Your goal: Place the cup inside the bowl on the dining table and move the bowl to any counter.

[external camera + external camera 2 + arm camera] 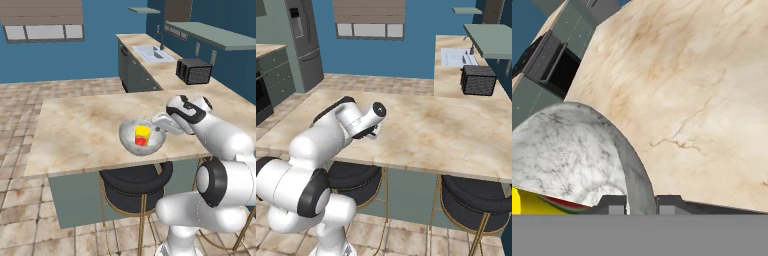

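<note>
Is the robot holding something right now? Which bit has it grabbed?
Yes. Its fingers pinch the rim of the round silvery-grey speckled bowl, one finger inside and one outside, on the side nearest the arm. The small yellow cup sits inside.

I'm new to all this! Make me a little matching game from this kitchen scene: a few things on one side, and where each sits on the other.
Things:
1. cup
2. bowl
3. toaster
4. stool

Places:
A. under the dining table's edge
B. inside the bowl
C. on the counter near the sink
D. above the dining table, rim between the jaws

Pairs: 1-B, 2-D, 3-C, 4-A
</note>
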